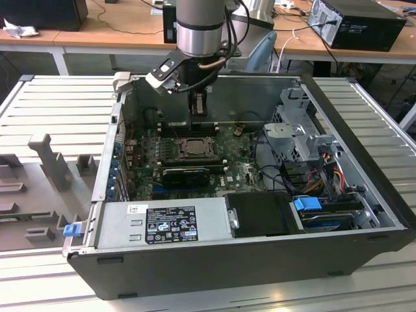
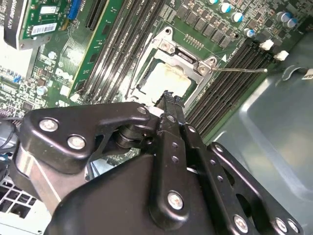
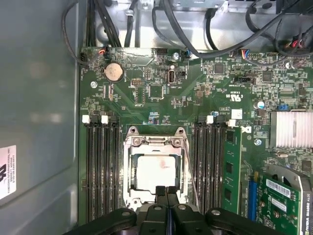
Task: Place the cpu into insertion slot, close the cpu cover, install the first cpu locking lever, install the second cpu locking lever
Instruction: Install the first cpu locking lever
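The cpu (image 3: 156,172) lies in the insertion slot (image 1: 193,148) with its pale metal top face up, also seen as the cpu (image 2: 168,81) in the second wrist view. The silvery cpu cover (image 3: 155,142) lies flat around it, the chip showing through its window. A thin wire locking lever (image 3: 190,171) runs along one side of the socket, and in the second wrist view the lever (image 2: 239,70) sticks out over the memory slots. My gripper (image 3: 165,192) hangs just above the socket's edge, fingers shut together with nothing between them; it is also the gripper (image 1: 198,110) in the exterior view.
Black memory slots (image 3: 100,166) flank the socket on both sides. A black graphics card (image 1: 185,174) lies in front of it, then the power supply (image 1: 162,221). The drive cage (image 1: 296,130) and cables fill the exterior view's right. The case wall (image 3: 39,122) stands close by.
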Robot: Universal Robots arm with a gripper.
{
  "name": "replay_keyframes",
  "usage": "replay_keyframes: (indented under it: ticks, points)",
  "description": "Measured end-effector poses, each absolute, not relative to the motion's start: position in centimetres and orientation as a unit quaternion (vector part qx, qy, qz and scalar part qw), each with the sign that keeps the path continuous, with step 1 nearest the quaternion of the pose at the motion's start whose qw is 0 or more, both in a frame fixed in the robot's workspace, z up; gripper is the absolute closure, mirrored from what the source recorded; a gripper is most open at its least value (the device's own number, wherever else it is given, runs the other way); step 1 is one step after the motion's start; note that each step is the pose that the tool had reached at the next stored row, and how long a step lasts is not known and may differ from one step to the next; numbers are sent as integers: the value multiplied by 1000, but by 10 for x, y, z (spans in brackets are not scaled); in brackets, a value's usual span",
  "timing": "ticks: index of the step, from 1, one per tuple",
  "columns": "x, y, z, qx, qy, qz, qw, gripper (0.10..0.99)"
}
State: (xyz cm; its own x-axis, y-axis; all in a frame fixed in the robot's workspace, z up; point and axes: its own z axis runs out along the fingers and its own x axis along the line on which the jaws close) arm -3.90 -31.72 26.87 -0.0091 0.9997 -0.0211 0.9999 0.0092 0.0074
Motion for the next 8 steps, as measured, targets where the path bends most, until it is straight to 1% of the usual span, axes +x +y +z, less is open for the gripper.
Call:
replay_keyframes:
  ticks: [4,8]
  points:
    - [-39,-317,276,702,712,-5,11,980]
    - [-39,-317,277,689,725,-5,11,980]
